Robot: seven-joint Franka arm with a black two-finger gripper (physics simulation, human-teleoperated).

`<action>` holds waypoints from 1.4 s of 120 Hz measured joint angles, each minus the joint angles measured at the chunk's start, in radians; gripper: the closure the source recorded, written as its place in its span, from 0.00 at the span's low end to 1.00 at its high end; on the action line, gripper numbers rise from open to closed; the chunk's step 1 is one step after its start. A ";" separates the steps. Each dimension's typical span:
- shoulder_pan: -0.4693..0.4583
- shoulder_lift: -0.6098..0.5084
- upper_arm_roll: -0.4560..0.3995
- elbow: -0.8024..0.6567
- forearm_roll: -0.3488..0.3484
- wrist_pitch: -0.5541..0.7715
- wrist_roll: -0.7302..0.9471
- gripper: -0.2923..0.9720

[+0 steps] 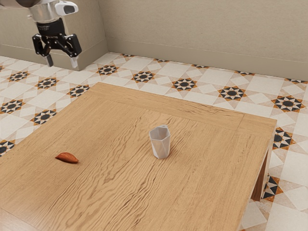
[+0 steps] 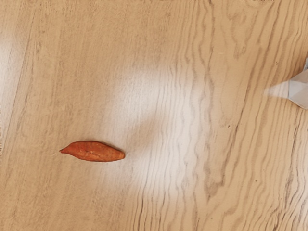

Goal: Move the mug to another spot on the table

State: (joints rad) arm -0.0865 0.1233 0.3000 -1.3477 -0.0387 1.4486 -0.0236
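You see the black two-finger claw (image 1: 61, 61) hanging released, fingers spread, high at the exterior view's upper left; the pale grey faceted mug (image 1: 160, 142) stands upright near the middle of the light wooden tabletop (image 1: 120, 192); a small reddish-orange pointed vegetable (image 1: 67, 157) lies well apart from it, toward the exterior view's left.

Your wrist view catches just a pale corner of the mug (image 2: 299, 90); the edge cuts the rest. In the exterior view the arm (image 1: 48, 12) leaves frame at 11 o'clock, the surface (image 1: 125, 202) runs out from 6 to 9, and the orange thing (image 1: 67, 157) is too small to name.
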 joint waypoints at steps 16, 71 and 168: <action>-0.004 0.018 -0.001 0.011 0.003 0.013 0.028 0.23; -0.191 0.508 -0.014 0.456 -0.114 0.145 0.002 0.23; -0.194 0.833 -0.003 0.528 -0.265 0.229 -0.090 0.23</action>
State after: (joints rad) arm -0.2807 0.9564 0.2971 -0.8195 -0.3038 1.6773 -0.1133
